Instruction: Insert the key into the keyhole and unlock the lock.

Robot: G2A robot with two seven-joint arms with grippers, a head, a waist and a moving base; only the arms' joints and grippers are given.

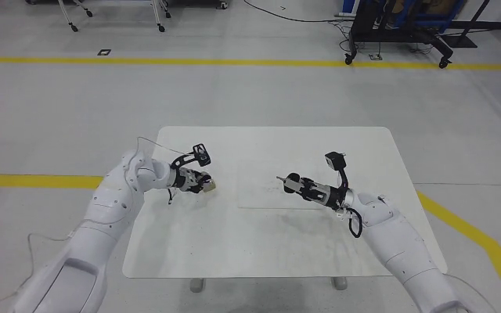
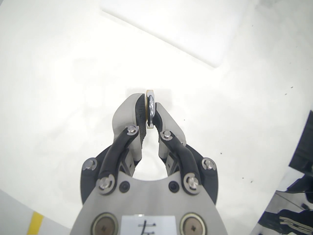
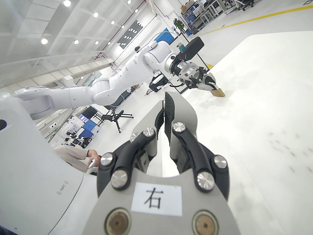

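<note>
The lock [image 2: 149, 108] pinched in my left fingers [image 2: 139, 110] looks like metal throughout, a dull brass-yellow body beside a bright, glossy silver part. It sits against black ribbed, rubber-like pads backed by smooth matt grey shells with shiny steel pins. My right fingers [image 3: 168, 121] have the same ribbed black pads and matt grey shells, and the thin key [image 1: 279, 180] at their tip looks like bare grey metal, while the desk [image 2: 61, 62] is white, smooth and matt, flecked with dark specks, with a smooth white sheet [image 2: 185, 20] lying on it.
</note>
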